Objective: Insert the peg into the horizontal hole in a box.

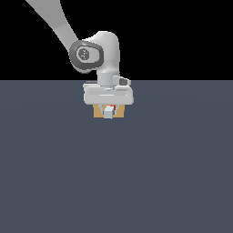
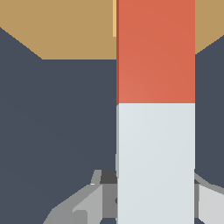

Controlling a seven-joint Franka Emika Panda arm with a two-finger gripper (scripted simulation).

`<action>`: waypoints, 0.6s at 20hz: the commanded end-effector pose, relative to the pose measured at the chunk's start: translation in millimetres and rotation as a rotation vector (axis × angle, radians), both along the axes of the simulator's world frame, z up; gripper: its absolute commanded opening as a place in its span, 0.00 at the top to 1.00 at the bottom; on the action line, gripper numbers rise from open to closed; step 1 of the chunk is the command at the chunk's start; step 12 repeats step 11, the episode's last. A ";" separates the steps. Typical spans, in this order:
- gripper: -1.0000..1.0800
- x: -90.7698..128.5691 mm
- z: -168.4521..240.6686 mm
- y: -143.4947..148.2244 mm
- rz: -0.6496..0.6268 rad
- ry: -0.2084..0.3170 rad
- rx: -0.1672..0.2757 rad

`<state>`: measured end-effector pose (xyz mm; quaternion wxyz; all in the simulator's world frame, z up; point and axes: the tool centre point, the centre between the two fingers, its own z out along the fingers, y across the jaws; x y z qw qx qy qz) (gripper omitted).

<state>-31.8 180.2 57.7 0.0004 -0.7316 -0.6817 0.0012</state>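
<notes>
The long, thin bar-shaped peg [image 2: 155, 109], red-orange along its forward half and pale grey-white along its rear half, lies lengthwise in the wrist view with its red end reaching to the small tan, cardboard-coloured box [image 2: 65, 30]; a thin lighter orange-tan strip just beside the peg's edge looks like the rim of the square hole [image 2: 114, 19], so the tip appears to be at the opening or already just inside it, though how deep cannot be told. In the exterior view only a small pale end of the peg [image 1: 108, 112] with a speck of red above it shows, in front of the box [image 1: 98, 112], which is mostly hidden behind the grey-white robot hand [image 1: 108, 109]. The hand is clenched on the peg near its pale rear end, its grey fingers [image 2: 94, 199] showing on either side of the bar in the wrist view. Box and peg sit low over the dark slate-blue worktop [image 1: 116, 182], with the arm coming down from the exterior view's upper left. The risk from here, as I judge it, is jamming: the lighter strip shows on one side of the peg only, which hints at a slight sideways offset, and a square peg in a square hole tolerates little offset or twist. If the tip catches the rim, pushing on could slide the box along the worktop, or make the peg slip or tilt within the grasp.
</notes>
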 end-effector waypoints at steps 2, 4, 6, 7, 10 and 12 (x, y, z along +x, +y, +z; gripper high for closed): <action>1.00 1.9 1.4 27.4 0.002 -0.003 0.001; 1.00 2.8 1.4 39.1 0.002 -0.003 0.001; 1.00 3.6 1.8 47.4 0.002 -0.003 0.001; 1.00 4.1 1.8 50.2 0.002 -0.003 0.001; 1.00 5.2 1.8 53.8 0.002 -0.003 0.001; 1.00 5.3 1.8 53.9 0.002 -0.003 0.001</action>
